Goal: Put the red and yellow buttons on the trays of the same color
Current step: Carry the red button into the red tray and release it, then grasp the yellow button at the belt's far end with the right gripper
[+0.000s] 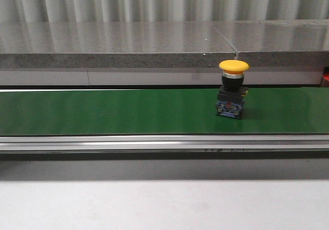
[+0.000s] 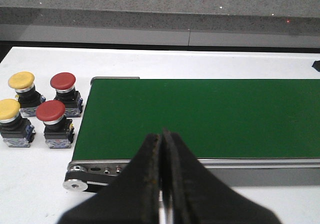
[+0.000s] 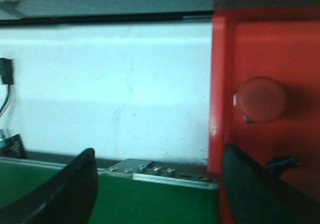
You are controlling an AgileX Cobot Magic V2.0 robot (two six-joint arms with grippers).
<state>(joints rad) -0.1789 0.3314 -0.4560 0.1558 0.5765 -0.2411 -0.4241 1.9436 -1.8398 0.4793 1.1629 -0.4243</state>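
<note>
— Green belt (image 1: 128, 111) ran across the white counter (image 1: 154, 204), grey stone ledge (image 1: 128, 45) behind?
— Yes. One yellow button (image 1: 232, 89) stood upright on it, right of middle: domed cap, black body.
— And the arms?
— Left gripper (image 2: 162, 184) had its jaws together; right gripper (image 3: 155, 184) jaws apart, beside the red tray (image 3: 265, 49) holding a red button (image 3: 260, 99).
</note>
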